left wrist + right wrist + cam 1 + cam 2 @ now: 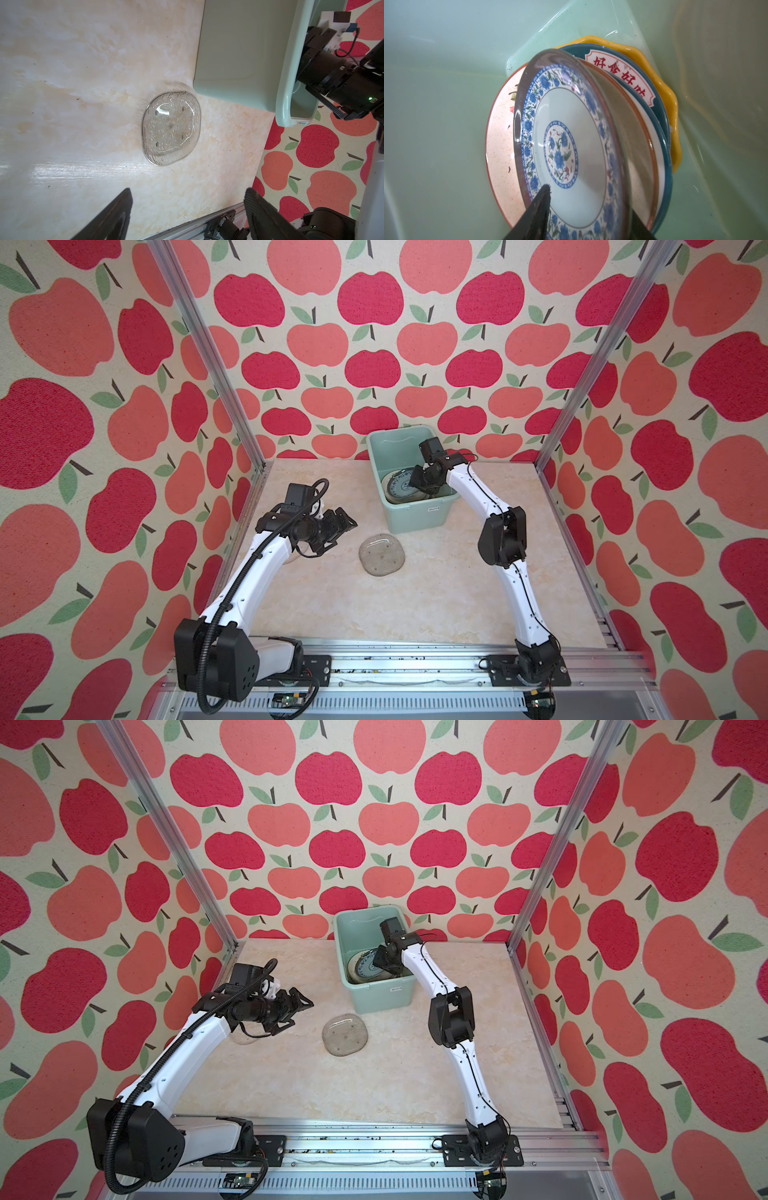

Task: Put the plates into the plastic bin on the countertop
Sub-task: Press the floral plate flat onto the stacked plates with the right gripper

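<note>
Our right gripper (589,201) straddles a tilted blue-flowered plate (566,68) in the plastic bin (415,518) at the back edge of the countertop (332,605); pinching or not, we cannot tell. Dropped so, it may chip the stack (623,72). Left gripper (188,190) gapes.

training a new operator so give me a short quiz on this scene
1. True or false: the clear glass plate lies inside the plastic bin.
2. Which one reaches into the bin: A, the left gripper, or B, the right gripper?
3. Fill in: the scalloped plate in the bin is ___ in colour.
Key: 1 false; 2 B; 3 yellow.
</note>
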`<state>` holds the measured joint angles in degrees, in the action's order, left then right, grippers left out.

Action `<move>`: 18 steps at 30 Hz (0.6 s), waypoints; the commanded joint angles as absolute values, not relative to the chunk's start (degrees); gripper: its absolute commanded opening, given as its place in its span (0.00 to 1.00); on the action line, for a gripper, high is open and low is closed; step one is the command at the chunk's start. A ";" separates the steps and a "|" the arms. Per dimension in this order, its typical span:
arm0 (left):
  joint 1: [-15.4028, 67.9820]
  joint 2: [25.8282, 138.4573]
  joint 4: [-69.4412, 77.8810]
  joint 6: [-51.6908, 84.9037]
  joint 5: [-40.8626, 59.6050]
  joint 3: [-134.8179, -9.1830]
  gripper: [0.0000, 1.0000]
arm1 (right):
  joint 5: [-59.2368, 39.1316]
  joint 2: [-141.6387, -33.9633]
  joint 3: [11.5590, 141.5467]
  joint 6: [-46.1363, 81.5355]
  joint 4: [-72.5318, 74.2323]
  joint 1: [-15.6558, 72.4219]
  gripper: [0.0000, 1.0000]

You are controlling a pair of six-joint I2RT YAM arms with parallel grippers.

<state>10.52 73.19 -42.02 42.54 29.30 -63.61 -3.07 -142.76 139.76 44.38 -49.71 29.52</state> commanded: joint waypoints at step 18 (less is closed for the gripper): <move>10.79 77.70 -42.96 41.32 27.77 -66.98 0.88 | -1.98 -144.67 139.54 37.51 -49.79 30.84 0.65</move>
